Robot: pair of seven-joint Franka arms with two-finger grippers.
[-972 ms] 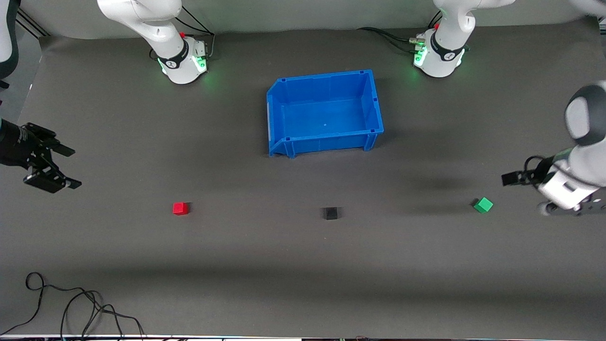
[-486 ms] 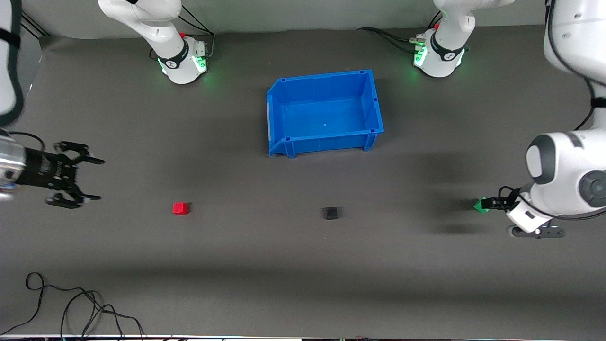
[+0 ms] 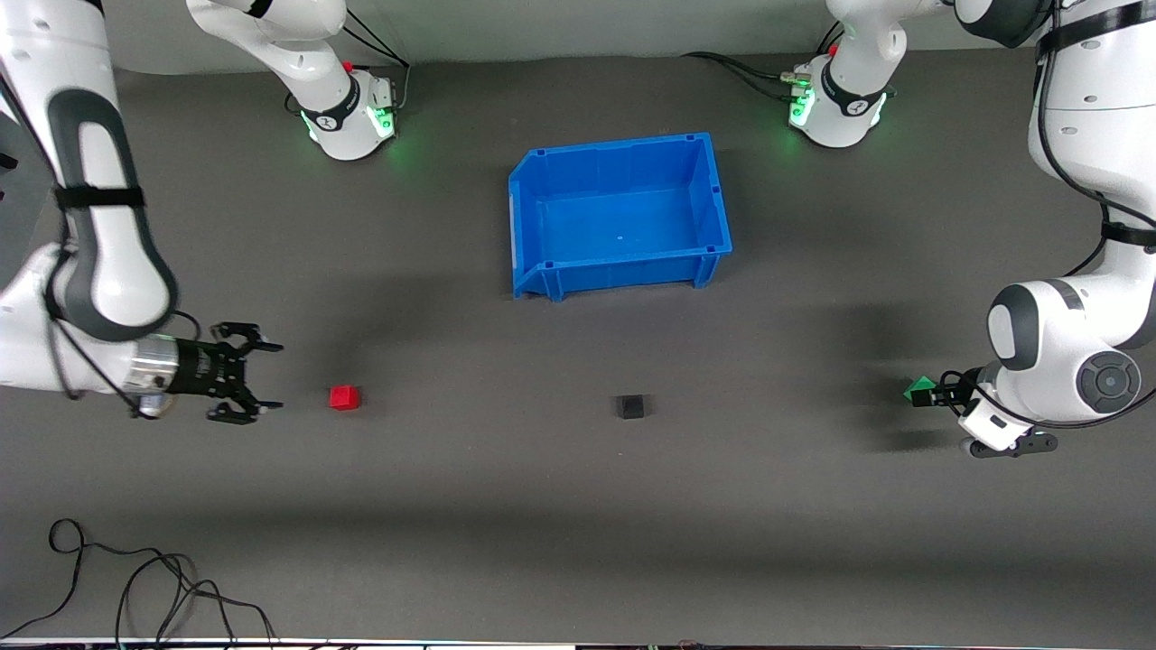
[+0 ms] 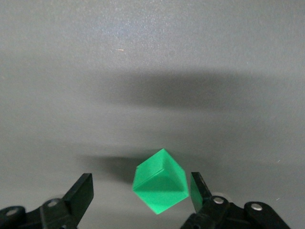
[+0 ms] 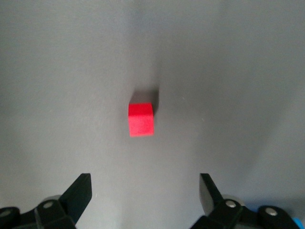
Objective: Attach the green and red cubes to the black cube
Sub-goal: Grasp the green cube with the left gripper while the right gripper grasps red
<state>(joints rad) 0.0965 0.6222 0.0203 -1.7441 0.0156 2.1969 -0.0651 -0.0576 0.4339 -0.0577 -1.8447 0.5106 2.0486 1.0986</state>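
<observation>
The red cube lies on the dark mat toward the right arm's end. My right gripper is open and still well above the table, short of the red cube; in the right wrist view the red cube lies ahead of the open gripper. The black cube sits mid-table, nearer the front camera than the blue bin. The green cube lies toward the left arm's end. My left gripper is open around it; in the left wrist view the green cube sits between the open fingers, close to one finger.
An empty blue bin stands mid-table near the arm bases. A loose black cable lies at the table's front corner on the right arm's end. The arm bases stand along the far edge.
Both arms have swung in and down: the right gripper has moved toward the red cube, and the left gripper has come down around the green cube. The cubes have not moved.
</observation>
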